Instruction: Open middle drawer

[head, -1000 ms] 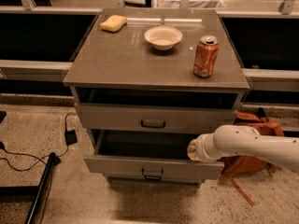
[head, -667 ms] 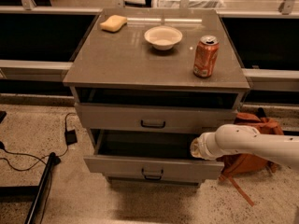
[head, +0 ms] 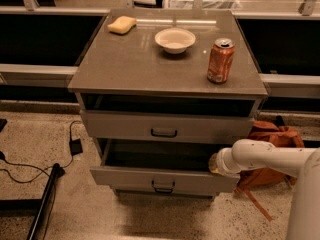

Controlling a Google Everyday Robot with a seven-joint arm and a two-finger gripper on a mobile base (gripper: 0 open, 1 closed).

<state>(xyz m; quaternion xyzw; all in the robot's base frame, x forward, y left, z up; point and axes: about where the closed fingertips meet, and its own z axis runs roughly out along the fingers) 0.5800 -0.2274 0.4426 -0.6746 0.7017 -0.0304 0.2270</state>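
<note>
The middle drawer [head: 125, 178] is a wide grey drawer with a small dark bar handle [head: 163, 186]. It stands pulled out from the cabinet, and its dark inside shows behind the front. My gripper [head: 214, 164] is at the end of the white arm [head: 265, 158] that comes in from the right. It sits at the drawer's right end, just behind the front panel's top edge. The gripper's tip shows against the drawer's dark inside.
Above is another grey drawer front [head: 110, 126] with a dark gap over it. The cabinet top [head: 130, 64] holds a yellow sponge [head: 121, 25], a white bowl [head: 175, 40] and an orange can [head: 220, 60]. An orange bag [head: 272, 134] lies on the floor at the right. Cables and a black stand [head: 45, 199] lie at the left.
The end of my arm has shifted slightly to the right along the drawer's right end. The drawer stays pulled out about as far as before.
</note>
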